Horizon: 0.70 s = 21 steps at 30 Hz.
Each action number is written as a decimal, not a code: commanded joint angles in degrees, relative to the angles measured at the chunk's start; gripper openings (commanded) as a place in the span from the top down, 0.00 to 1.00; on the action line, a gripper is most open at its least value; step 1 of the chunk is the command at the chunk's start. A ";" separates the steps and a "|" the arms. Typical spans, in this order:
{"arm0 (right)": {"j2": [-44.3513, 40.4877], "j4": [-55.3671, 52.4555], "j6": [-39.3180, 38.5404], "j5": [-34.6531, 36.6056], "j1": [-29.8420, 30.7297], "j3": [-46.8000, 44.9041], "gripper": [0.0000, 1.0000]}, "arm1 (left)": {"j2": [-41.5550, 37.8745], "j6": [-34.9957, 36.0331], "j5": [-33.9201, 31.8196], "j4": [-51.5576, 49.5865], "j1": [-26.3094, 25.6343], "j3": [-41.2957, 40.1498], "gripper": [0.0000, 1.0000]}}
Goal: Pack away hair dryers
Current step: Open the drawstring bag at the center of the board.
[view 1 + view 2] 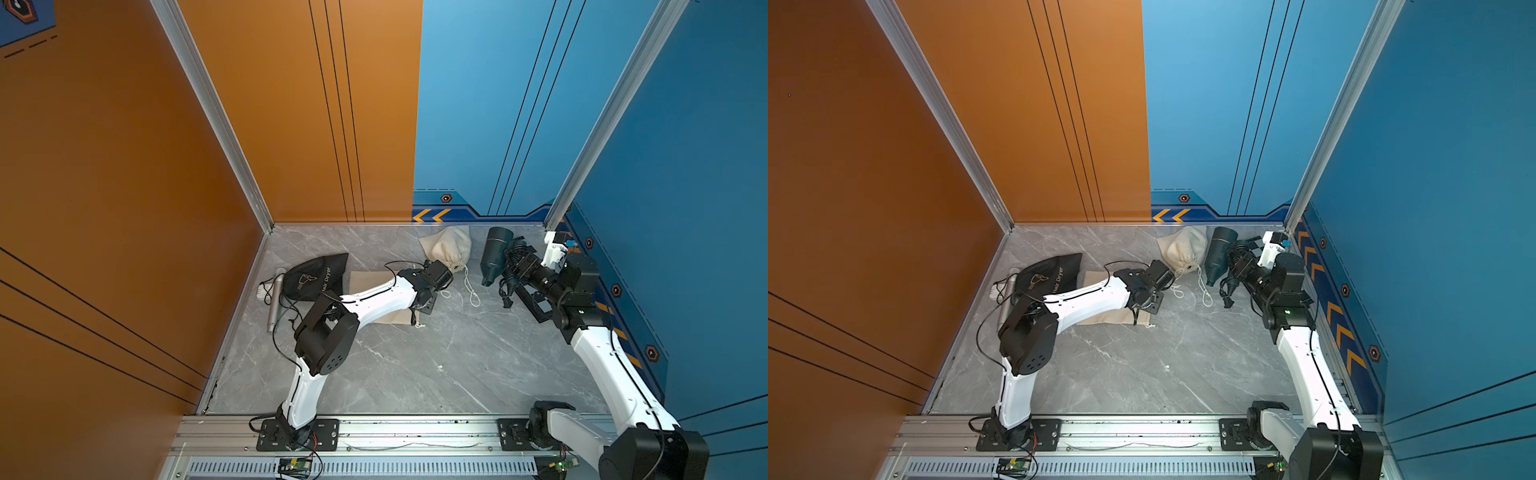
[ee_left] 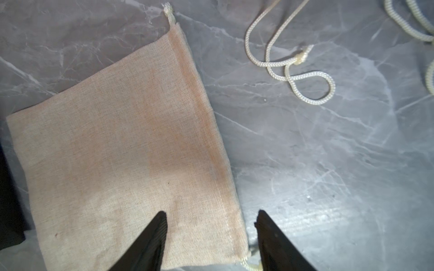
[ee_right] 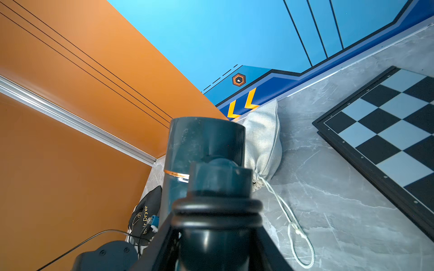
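My stereo head sits high above the silver aluminium base rail [image 1: 415, 432], looking steeply down and forward — both top views share almost the whole grey marble-patterned tabletop [image 1: 415, 365]. My left wrist camera hangs close over the flat beige woven-cloth pouch [image 2: 122, 140], facing down past my left gripper [image 2: 211, 213]. My right wrist camera rides high, sighting along the dark teal plastic hair dryer [image 3: 204, 145] toward the stuffed pale drawstring pouch [image 3: 263, 140], which both top views also show.

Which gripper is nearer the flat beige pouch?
Left. The left gripper hangs over the hem of the flat beige pouch, jaws open; the right gripper is across the table, shut on the teal hair dryer.
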 commanded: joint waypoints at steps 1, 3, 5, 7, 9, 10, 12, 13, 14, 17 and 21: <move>-1.65 2.60 -0.43 0.52 -0.49 -0.14 0.79 | 2.46 -0.47 -2.54 -1.06 0.44 2.75 0.43; -1.76 2.60 -0.40 0.35 -0.50 -0.15 0.79 | 3.97 -0.21 -2.83 -1.06 0.59 3.59 0.47; -1.76 2.69 -0.35 0.09 -0.58 -0.14 0.79 | 5.26 -0.34 -2.32 -1.05 0.94 4.40 0.49; -1.76 2.87 -0.26 0.00 -0.67 -0.14 0.79 | 6.49 -0.60 -1.35 -1.01 1.48 5.24 0.54; -1.76 3.13 -0.08 -0.26 -0.67 -0.14 0.79 | 7.36 -0.41 -1.52 -1.01 1.96 5.81 0.56; -1.75 3.21 -0.08 -0.32 -0.67 -0.13 0.79 | 7.81 -0.18 -1.64 -1.07 2.15 6.13 0.56; -1.76 3.39 0.01 -0.44 -0.76 -0.14 0.79 | 8.71 0.12 -1.06 -1.07 2.76 6.75 0.56; -1.68 3.52 0.01 -0.53 -0.77 -0.18 0.79 | 9.28 0.30 -0.56 -1.07 2.98 7.17 0.56; -1.67 3.57 0.01 -0.62 -0.75 -0.22 0.79 | 9.84 0.53 -0.33 -1.05 3.27 7.56 0.56; -1.67 3.64 0.10 -0.84 -0.70 -0.16 0.79 | 10.95 0.76 0.28 -1.11 3.62 8.19 0.57; -1.58 3.87 0.26 -0.97 -0.70 -0.18 0.79 | 12.15 0.51 0.67 -1.07 3.80 8.83 0.58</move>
